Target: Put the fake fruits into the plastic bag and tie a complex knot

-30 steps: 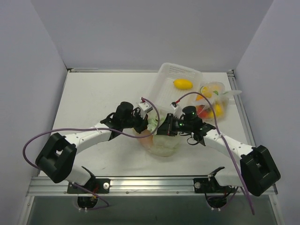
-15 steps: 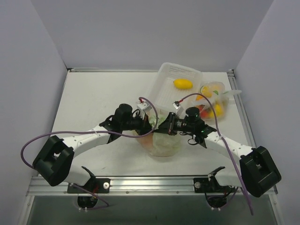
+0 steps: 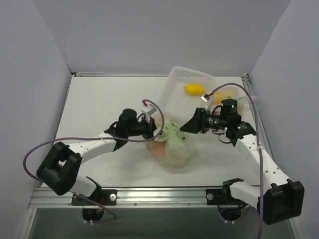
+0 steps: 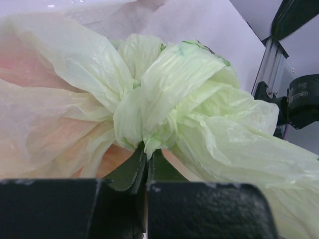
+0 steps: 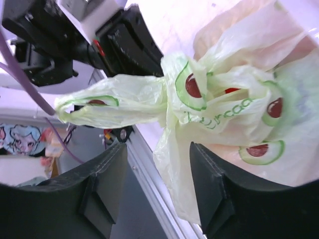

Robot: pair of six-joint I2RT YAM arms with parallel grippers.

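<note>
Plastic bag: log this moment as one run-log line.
phase: tying | plastic bag: handles knotted | left gripper: shut on bag at knot | right gripper: open beside knot | lemon: in white basket

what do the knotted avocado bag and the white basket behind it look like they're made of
plastic bag: thin, soft plastic film, pale green, faintly glossy and half see-through. It bunches into fine creases at the knot, and warm colours show through it.
basket: probably rigid moulded plastic, milky white and slightly translucent. It keeps its boxy shape.

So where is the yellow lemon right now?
In the top view, the yellow lemon lies in the white basket, on the far side right of centre, beyond the knotted plastic bag.
</note>
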